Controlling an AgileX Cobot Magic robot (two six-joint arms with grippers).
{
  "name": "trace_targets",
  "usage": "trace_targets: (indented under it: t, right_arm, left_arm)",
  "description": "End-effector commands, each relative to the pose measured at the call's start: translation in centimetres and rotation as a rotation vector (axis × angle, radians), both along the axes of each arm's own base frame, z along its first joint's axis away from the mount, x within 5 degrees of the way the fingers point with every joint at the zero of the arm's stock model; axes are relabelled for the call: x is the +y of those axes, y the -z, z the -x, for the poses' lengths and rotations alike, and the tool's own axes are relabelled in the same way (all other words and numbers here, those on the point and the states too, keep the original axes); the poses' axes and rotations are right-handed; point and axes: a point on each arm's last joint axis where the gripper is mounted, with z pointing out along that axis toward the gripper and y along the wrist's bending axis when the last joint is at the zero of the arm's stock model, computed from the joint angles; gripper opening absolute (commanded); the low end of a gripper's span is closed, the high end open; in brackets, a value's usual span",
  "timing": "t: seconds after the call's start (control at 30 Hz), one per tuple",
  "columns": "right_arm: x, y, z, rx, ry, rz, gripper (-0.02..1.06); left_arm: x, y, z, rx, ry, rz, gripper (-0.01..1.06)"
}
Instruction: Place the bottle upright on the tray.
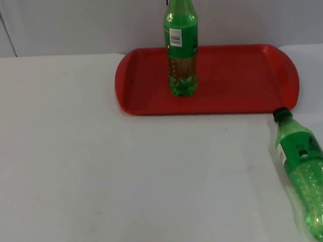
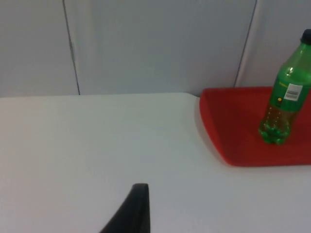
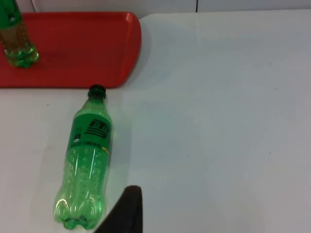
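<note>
Inspector A: One green soda bottle is standing upright on the red tray; the second bottle is lying on the white table, cap just beside the tray's edge.

Inspector B: The right gripper is hovering beside it, presumably lining up a grasp. The left gripper is waiting. Finger states: cannot tell.

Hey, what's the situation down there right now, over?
One bottle upright on red tray. Second bottle lying on table, cap near tray's edge, nothing gripping it. Nothing blocking the tray.
</note>
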Motion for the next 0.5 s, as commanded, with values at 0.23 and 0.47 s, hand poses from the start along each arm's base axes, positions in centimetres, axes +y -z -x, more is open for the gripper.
trace_targets:
  t: [0.23, 0.47]
  right_arm:
    - [0.0, 0.0, 0.0, -0.008, 0.001, -0.004, 1.05]
    - [0.0, 0.0, 0.0, -0.008, 0.001, -0.004, 1.05]
  left_arm:
    - [0.0, 1.5, 3.3, -0.035, 0.057, -0.037, 1.05]
    - [0.3, 2.3, 5.1, -0.014, 0.067, -0.076, 1.05]
